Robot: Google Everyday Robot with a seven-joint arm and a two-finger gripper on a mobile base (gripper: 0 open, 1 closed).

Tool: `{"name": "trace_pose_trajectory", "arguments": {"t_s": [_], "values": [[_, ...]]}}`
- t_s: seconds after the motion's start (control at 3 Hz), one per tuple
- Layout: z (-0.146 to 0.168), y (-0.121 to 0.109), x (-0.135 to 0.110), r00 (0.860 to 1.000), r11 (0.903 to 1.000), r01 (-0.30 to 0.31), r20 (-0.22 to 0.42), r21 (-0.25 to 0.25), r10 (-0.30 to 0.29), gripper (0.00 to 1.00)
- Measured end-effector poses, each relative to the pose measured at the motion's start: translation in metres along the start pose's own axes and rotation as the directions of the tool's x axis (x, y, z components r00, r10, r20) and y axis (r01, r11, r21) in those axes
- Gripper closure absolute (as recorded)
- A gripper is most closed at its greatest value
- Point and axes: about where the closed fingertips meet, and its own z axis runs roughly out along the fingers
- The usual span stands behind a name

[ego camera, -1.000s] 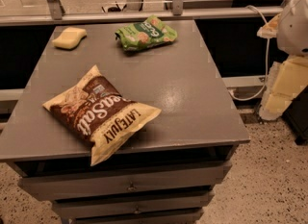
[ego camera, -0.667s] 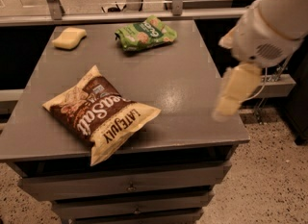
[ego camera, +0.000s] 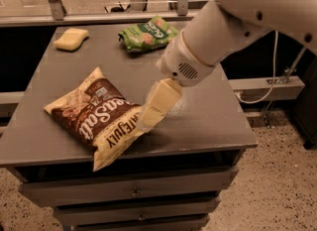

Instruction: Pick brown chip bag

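I held the gripper (ego camera: 151,115) at the brown chip bag's (ego camera: 94,118) edge on the table (ego camera: 208,121); its grip state I could not tell.

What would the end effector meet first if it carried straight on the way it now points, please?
Most likely the brown chip bag: the end effector hovers at its edge, pointing down-left, though height is unclear.

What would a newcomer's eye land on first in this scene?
The big white arm reaches in from the upper right, its gripper by the right edge of the brown chip bag near the front of the grey table. Behind, a green snack bag and a yellow sponge lie near the far edge.
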Motion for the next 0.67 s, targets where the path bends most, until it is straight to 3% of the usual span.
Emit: {"name": "trace_pose_trajectory", "arguments": {"t_s": [0.33, 0.67], "values": [[0.048, 0.025, -0.029, 0.992, 0.9917, -0.047, 0.113, -0.119, 0.061, 0.03], [0.072, 0.039, -0.036, 0.982, 0.9805, -0.075, 0.156, -0.182, 0.104, 0.33]]}}
